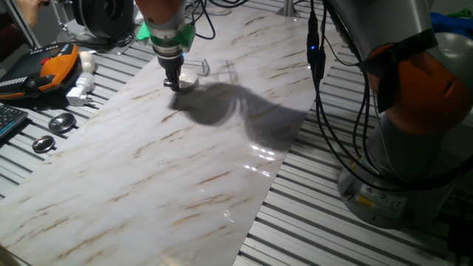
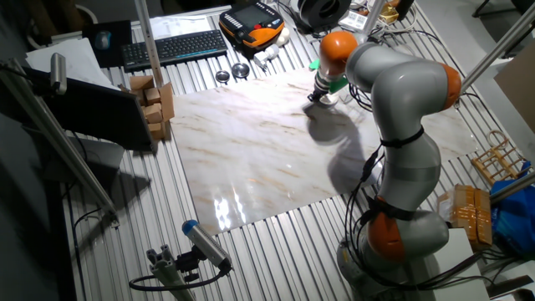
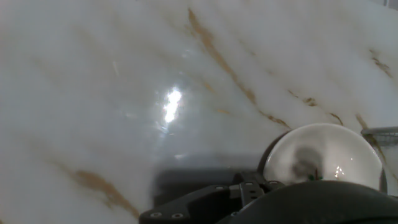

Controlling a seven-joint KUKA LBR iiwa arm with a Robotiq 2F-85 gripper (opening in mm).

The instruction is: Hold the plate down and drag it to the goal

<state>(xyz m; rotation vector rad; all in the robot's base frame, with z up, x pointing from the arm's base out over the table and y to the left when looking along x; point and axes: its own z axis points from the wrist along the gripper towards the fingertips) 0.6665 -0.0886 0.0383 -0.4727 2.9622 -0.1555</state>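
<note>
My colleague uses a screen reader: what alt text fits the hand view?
A small round white shallow plate lies on a white marble tabletop with brown veins, just above the dark gripper body filling the bottom edge; a lamp reflection glints mid-frame.

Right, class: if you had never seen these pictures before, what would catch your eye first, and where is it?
The big grey and orange robot arm bends over the far end of the marble tabletop. Its pincer presses down at the edge of a small white plate, beside a clear plastic bracket. To the side, two metal discs lie on the ribbed bench near an orange handset.
</note>
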